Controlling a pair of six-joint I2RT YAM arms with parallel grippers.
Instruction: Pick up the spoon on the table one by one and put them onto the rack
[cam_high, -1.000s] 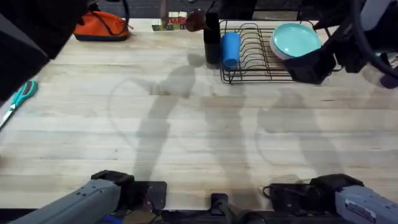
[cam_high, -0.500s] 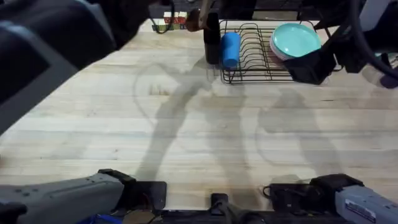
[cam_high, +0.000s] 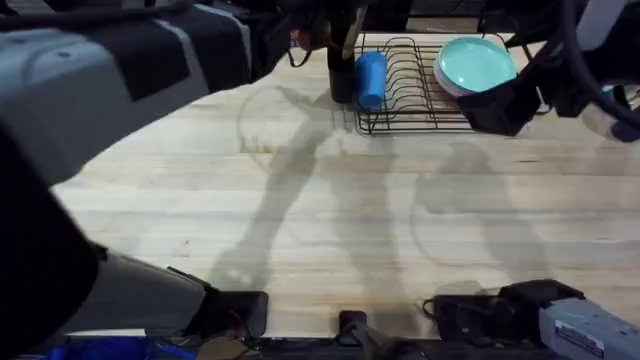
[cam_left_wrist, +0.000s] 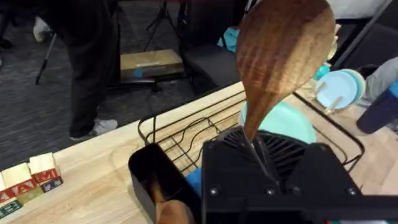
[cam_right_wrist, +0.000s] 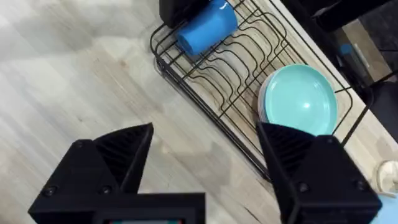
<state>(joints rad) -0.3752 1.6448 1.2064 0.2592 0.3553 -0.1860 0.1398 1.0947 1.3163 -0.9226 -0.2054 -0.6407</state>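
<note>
Two spoons are in my left wrist view: the lighter wooden spoon stands bowl-up, its handle pinched in my left gripper, and the darker spoon sits inside the black utensil holder at the end of the wire rack. Overhead, my left arm reaches across the table to that holder. My right gripper hangs over the tabletop beside the rack, jaws spread wide. A teal plate and blue cup sit in the rack.
</note>
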